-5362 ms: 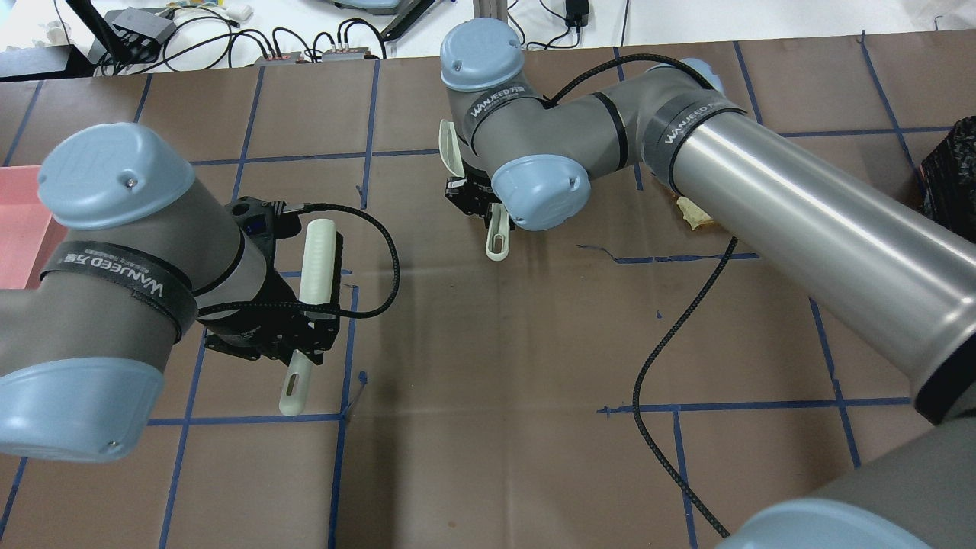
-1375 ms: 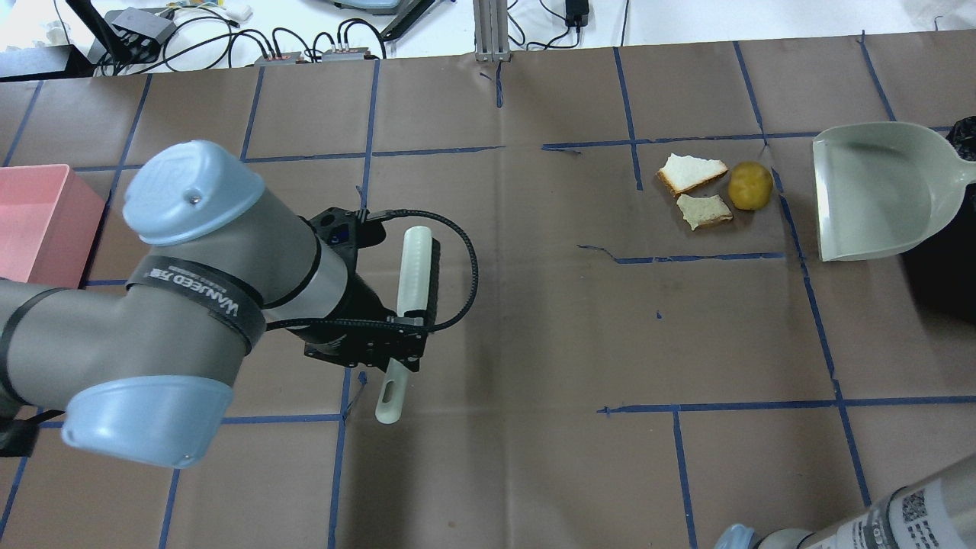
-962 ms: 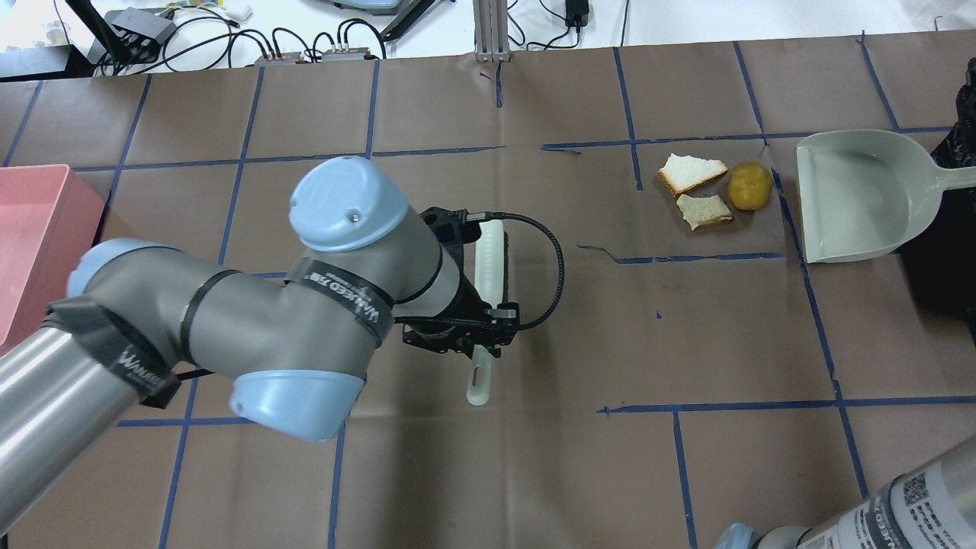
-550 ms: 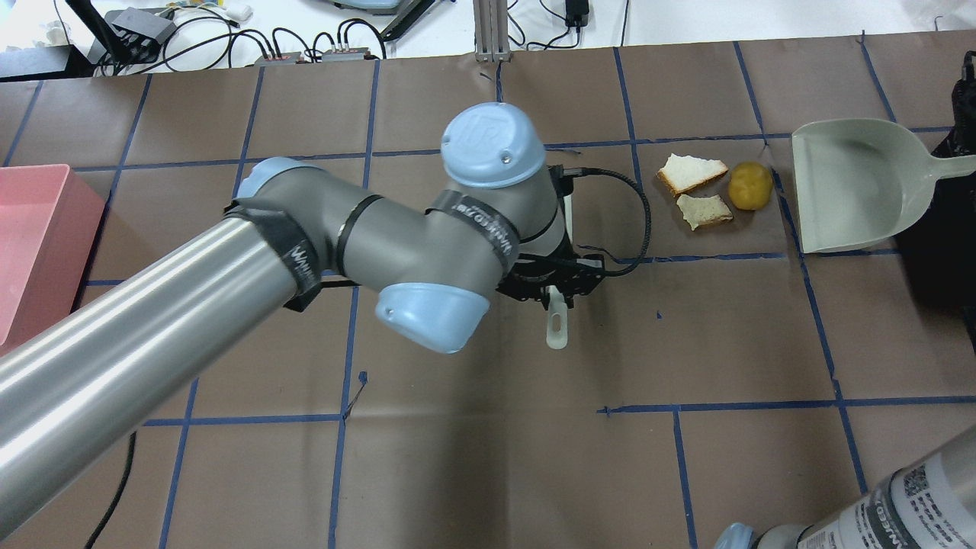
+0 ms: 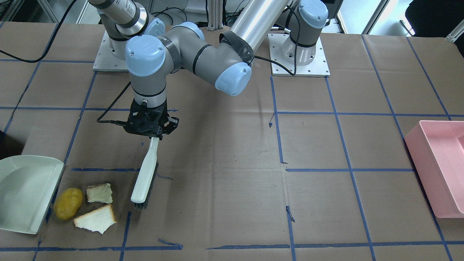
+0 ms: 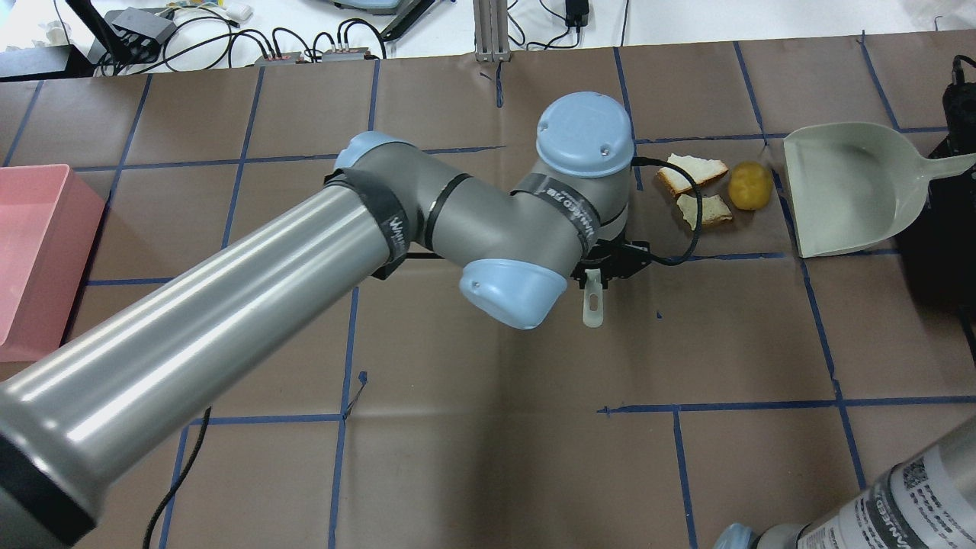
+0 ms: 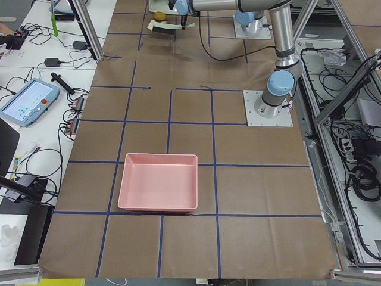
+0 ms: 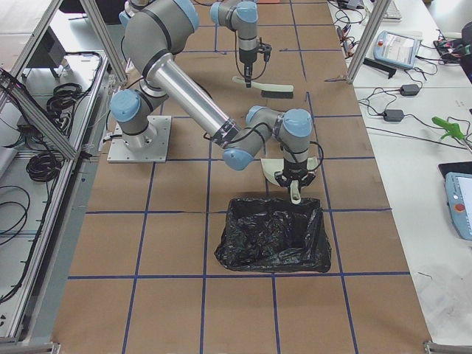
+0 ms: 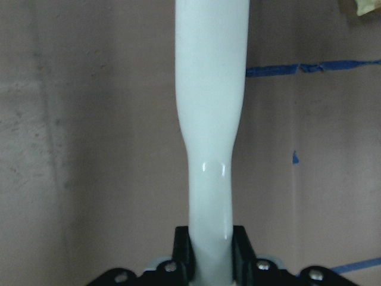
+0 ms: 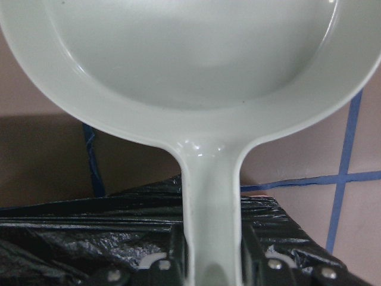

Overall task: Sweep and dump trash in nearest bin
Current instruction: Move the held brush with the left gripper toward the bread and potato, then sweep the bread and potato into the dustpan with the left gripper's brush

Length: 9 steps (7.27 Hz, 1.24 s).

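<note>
Brown paper gridded with blue tape covers the table [image 5: 224, 145], where the left gripper [image 5: 152, 135] clamps the brush [image 5: 145, 174] by its handle, head just beside the bread chunk [image 5: 99, 193] and bread wedge [image 5: 96, 219]. The potato [image 5: 68, 203] lies just beside the dustpan [image 5: 21, 188], whose handle is clenched in the right gripper [image 10: 211, 262] by the black-bagged bin [image 8: 273, 232].

Glossy plastic brush [image 5: 145, 175] and dustpan [image 5: 25, 186], matt paper table cover [image 5: 224, 152].

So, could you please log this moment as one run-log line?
left gripper: shut on brush | right gripper: shut on empty dustpan | potato, bread chunk, bread wedge: between brush and dustpan
</note>
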Each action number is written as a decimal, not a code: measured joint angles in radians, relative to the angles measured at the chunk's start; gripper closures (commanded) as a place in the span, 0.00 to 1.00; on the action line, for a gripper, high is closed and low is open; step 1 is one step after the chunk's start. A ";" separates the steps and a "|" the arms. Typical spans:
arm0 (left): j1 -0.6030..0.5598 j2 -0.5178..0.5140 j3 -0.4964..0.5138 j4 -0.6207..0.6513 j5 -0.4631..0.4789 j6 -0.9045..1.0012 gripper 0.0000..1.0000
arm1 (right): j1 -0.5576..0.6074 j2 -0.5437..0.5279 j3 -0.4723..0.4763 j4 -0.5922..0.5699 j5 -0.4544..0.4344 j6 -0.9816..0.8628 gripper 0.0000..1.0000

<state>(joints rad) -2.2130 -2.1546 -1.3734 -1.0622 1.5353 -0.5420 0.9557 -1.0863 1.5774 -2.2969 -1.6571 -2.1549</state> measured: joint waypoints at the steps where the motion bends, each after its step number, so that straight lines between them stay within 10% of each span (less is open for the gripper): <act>1: -0.013 -0.051 0.076 -0.034 0.028 -0.007 1.00 | 0.002 0.003 0.000 0.004 0.007 -0.003 1.00; 9: -0.074 -0.402 0.589 -0.340 0.200 -0.053 1.00 | 0.038 0.047 -0.005 0.003 0.021 -0.024 1.00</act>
<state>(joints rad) -2.2875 -2.5563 -0.7841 -1.4023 1.7357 -0.5950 0.9940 -1.0398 1.5725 -2.2943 -1.6365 -2.1785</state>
